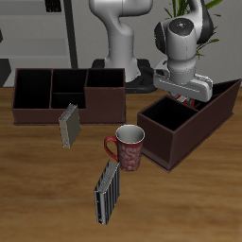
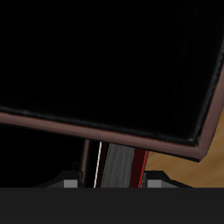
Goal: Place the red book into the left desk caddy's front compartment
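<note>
My gripper hangs just over the left desk caddy, a long dark-brown box with sloping side walls, above its middle part. In the wrist view the gripper is open around the red book, which shows a dark-red cover and pale page edges between the grey fingertips. The book's lower end points into the caddy's dark inside, and the caddy's rim runs across that view. In the exterior view the gripper hides most of the book. I cannot tell which compartment lies under it.
A flat-topped dark caddy stands farther back. A grey book stands before it. A red patterned mug sits close beside the sloping caddy's low end. A striped book stands nearer the front edge.
</note>
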{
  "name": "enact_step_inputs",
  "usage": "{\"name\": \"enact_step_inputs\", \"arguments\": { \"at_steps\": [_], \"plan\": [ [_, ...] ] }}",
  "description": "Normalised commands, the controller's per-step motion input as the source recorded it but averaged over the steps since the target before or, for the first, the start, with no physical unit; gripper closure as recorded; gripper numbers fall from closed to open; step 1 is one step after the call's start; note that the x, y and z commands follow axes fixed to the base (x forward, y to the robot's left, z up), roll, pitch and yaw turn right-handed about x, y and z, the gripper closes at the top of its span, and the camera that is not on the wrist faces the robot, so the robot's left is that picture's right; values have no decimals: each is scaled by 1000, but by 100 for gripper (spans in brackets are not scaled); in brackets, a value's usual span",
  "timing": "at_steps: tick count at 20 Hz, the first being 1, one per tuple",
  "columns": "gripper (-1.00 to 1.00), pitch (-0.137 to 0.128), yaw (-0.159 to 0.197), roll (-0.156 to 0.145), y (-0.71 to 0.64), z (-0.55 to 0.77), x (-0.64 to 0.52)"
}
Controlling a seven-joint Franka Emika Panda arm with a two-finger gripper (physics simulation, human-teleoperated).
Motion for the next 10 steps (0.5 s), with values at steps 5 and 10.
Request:
{"name": "enact_step_inputs", "arguments": {
  "at_steps": [5,10],
  "plan": [
    [-100,10,-18,15,23,-27,30],
    [-100,-2,-3,8,51,-18,3]
  ]
}}
